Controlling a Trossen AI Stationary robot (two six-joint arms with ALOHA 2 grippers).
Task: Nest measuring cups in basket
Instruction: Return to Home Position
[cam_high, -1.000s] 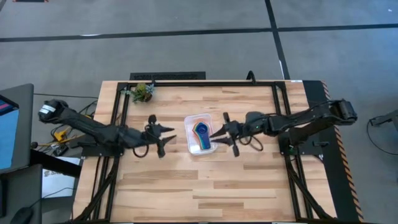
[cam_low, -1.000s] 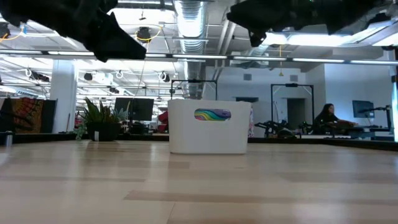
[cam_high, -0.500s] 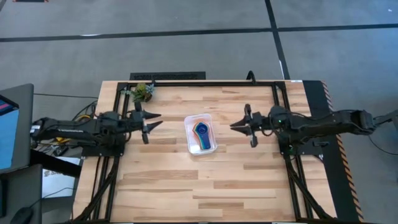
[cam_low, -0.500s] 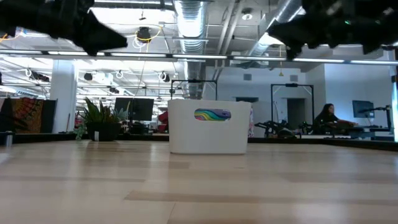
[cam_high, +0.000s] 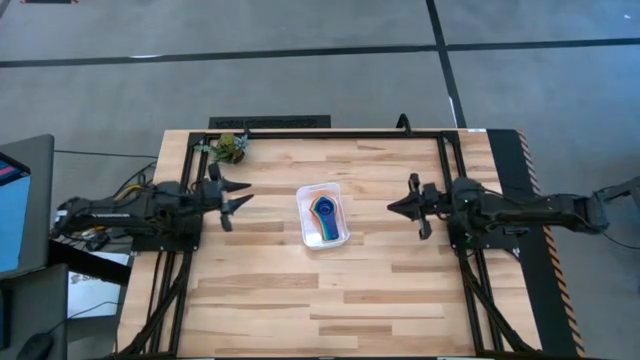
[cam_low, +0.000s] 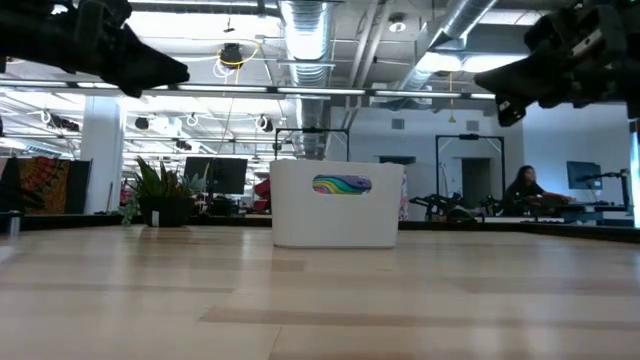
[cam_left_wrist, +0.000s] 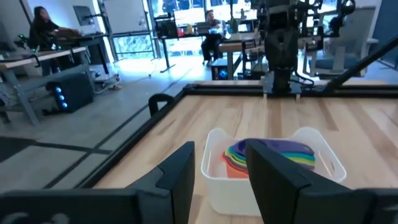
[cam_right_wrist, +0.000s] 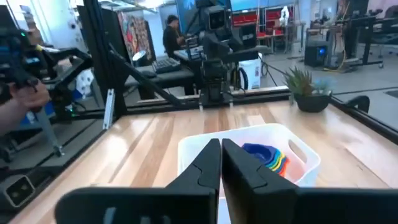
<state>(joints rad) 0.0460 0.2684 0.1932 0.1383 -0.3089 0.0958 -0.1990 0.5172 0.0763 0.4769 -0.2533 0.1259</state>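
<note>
The white translucent basket (cam_high: 323, 238) stands on its base at the table's middle; its wall shows in the low view (cam_low: 335, 225). The measuring cups (cam_high: 325, 213) sit nested inside it, dark blue innermost, with rainbow rims showing in the left wrist view (cam_left_wrist: 273, 152) and the right wrist view (cam_right_wrist: 267, 155). My left gripper (cam_high: 245, 194) hovers open, left of the basket and pointing at it (cam_left_wrist: 221, 180). My right gripper (cam_high: 392, 207) hovers shut to the basket's right, also facing it (cam_right_wrist: 221, 158). Both hang well above the table in the low view (cam_low: 165, 72) (cam_low: 500, 95).
A small green leafy clump (cam_high: 231, 149) sits at the far left corner. Black frame rails (cam_high: 330, 134) run along the far edge and both sides. Bare wood (cam_high: 330, 300) spreads across the near half. A seated person (cam_low: 525, 190) shows in the room beyond.
Both arms have drawn back from the basket. The left gripper moved toward the table's left edge and the right gripper toward its right edge. The basket and the cups stayed where they were.
</note>
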